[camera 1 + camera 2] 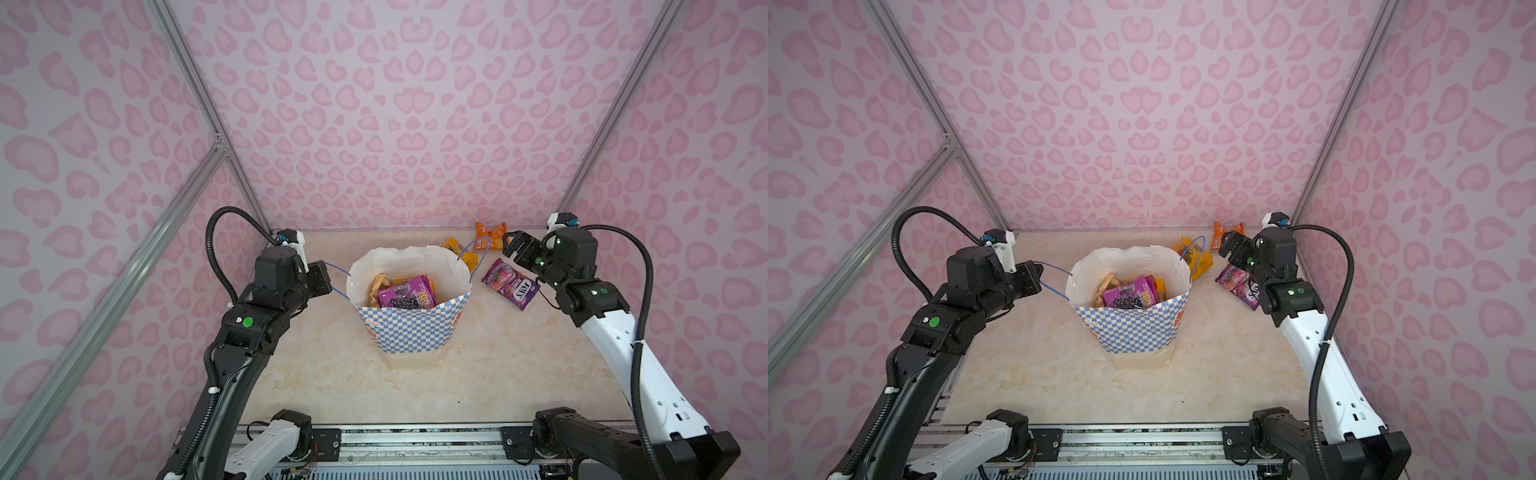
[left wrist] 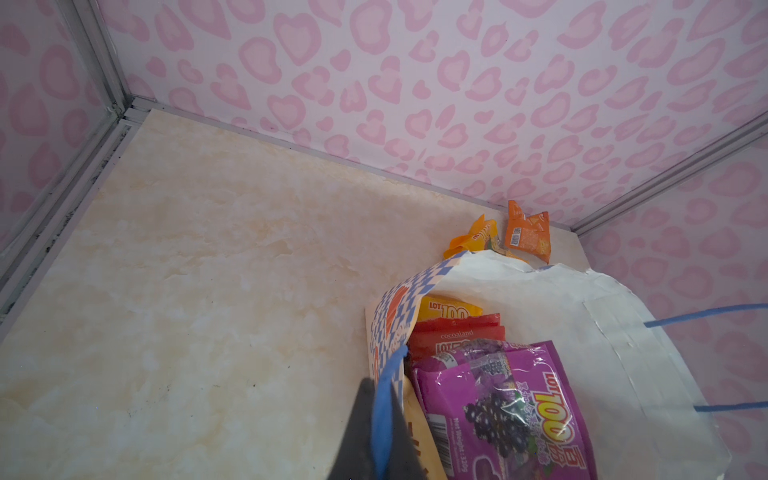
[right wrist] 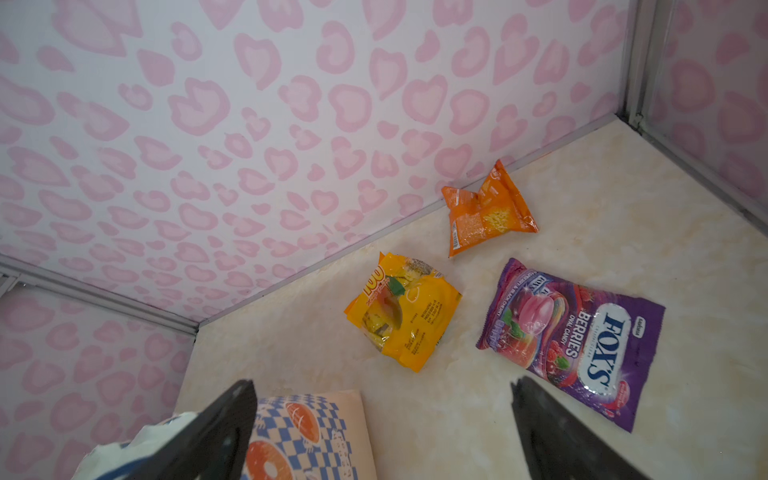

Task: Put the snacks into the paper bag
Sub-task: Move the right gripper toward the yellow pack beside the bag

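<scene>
Left wrist view shows the left gripper (image 2: 380,409) squeezed shut on a blue handle (image 2: 388,374) of the paper bag (image 2: 623,332). The bag stands in the middle of the table (image 1: 332,374) with a purple packet (image 2: 498,415) and other snacks inside. The right gripper (image 3: 382,428) is wide apart and empty, near 3 packets lying on the table: a berry packet (image 3: 582,336), a yellow packet (image 3: 405,316) and an orange packet (image 3: 486,212).

paper bag (image 1: 409,332) upright, part-filled | purple packet (image 3: 569,340), yellow packet (image 3: 403,311), orange packet (image 3: 486,212) lying outside
</scene>
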`<state>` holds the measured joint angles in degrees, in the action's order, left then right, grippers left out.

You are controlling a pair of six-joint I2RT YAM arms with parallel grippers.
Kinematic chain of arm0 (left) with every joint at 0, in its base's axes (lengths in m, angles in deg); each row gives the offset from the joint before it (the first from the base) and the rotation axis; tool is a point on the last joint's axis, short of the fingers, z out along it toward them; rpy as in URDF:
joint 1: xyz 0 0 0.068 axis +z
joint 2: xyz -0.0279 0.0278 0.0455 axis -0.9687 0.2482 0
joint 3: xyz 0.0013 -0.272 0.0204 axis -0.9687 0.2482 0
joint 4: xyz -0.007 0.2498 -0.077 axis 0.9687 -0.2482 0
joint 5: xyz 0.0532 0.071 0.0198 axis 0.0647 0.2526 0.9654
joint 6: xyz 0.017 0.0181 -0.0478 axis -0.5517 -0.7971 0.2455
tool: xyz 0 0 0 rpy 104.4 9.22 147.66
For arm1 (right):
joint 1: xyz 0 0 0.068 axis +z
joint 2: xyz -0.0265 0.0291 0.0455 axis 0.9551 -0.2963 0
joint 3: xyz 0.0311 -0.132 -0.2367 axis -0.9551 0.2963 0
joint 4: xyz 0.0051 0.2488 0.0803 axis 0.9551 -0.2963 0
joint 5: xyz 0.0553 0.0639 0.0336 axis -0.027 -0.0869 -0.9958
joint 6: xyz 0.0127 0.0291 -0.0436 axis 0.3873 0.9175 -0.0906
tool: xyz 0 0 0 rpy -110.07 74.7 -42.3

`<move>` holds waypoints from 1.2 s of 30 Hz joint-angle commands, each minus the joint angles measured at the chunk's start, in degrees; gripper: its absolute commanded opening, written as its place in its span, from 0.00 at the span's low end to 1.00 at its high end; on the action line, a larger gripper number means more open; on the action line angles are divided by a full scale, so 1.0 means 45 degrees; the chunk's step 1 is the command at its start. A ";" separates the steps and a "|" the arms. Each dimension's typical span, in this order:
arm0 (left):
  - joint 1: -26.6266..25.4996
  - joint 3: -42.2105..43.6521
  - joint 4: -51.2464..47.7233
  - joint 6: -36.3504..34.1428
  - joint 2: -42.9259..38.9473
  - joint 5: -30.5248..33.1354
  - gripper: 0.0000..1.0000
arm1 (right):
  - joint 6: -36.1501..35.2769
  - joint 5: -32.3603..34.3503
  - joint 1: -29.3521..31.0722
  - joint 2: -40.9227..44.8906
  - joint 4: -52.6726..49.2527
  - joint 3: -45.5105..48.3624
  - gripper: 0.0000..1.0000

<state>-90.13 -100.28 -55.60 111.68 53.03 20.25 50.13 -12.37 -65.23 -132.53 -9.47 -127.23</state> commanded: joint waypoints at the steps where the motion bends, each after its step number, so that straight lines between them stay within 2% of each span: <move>1: 0.0078 0.0014 0.0780 0.0099 -0.0009 0.0396 0.03 | 0.1187 -0.1275 -0.0260 -0.1375 0.1793 0.0248 0.98; 3: 0.0131 -0.0001 0.0786 0.0119 0.0106 0.0247 0.03 | 0.1517 -0.1827 -0.0373 -0.2652 0.2283 0.0180 0.98; 9: 0.0298 0.0052 0.0854 0.0180 0.0158 -0.0130 0.03 | 0.2240 -0.2284 -0.0404 -0.6211 0.3330 -0.0462 0.98; 18: 0.0488 0.0092 0.0922 0.0258 0.0260 -0.0491 0.04 | 0.2538 -0.3157 -0.0474 -1.0100 0.3392 -0.2505 0.98; 30: 0.0801 0.0169 0.1065 0.0392 0.0295 -0.0961 0.04 | 0.3095 -0.3560 -0.0487 -1.1966 0.3641 -0.3112 0.96; 32: 0.0830 0.0170 0.1050 0.0399 0.0295 -0.0975 0.04 | 0.3179 -0.3522 -0.0500 -1.2063 0.3779 -0.2989 0.94; 36: 0.0942 0.0188 0.1093 0.0472 0.0315 -0.1226 0.04 | 0.3418 -0.3830 -0.0501 -1.2425 0.4311 -0.2929 0.83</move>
<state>-86.18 -99.56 -54.03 113.60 54.52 15.18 64.33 -29.53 -67.51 -186.95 9.02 -140.89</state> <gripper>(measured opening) 0.060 0.836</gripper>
